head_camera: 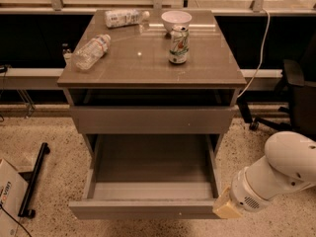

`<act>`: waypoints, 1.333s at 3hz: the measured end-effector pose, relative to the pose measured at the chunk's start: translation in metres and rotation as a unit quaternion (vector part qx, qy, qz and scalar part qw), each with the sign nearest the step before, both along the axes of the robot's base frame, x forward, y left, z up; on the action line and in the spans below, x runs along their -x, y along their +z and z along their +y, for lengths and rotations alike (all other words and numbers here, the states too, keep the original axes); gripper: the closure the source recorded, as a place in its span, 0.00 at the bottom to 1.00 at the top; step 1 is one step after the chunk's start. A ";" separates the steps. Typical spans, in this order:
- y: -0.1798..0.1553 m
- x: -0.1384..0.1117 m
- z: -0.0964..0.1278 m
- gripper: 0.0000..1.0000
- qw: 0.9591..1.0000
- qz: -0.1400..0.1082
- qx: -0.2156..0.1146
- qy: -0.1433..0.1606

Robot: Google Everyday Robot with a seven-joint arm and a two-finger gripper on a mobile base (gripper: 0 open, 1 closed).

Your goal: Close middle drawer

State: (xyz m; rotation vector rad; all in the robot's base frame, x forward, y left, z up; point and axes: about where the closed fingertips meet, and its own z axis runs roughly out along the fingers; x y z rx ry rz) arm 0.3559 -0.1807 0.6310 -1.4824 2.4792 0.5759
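Judging the empty middle drawer [143, 209] light, stiff, free-sliding: push flat front near centre; gripper [227, 209] at its right corner, open-or-shut untellable.

One camera: raised, fronting cabinet [148, 63], tilted down, near; middle drawer [143, 210] lower centre, gripper [226, 209] lower right.

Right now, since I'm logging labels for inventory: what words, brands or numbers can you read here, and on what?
No text can be read for certain.
can: green and white print, too blurred.
near bottle: label too small.
far bottle: label too small.
box on the floor: dark lettering, blurred and cut off.
middle drawer, open, and the gripper at its front right corner: no text.
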 end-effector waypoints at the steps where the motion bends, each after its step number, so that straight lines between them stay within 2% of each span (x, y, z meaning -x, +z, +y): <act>1: -0.023 0.002 0.008 1.00 1.000 -0.004 -0.007 0.002; 2: -0.050 -0.006 0.015 1.00 0.999 -0.022 -0.035 -0.014; 3: -0.074 -0.022 0.025 1.00 0.997 -0.035 -0.060 -0.017; 4: -0.101 -0.034 0.030 1.00 0.995 -0.037 -0.090 -0.023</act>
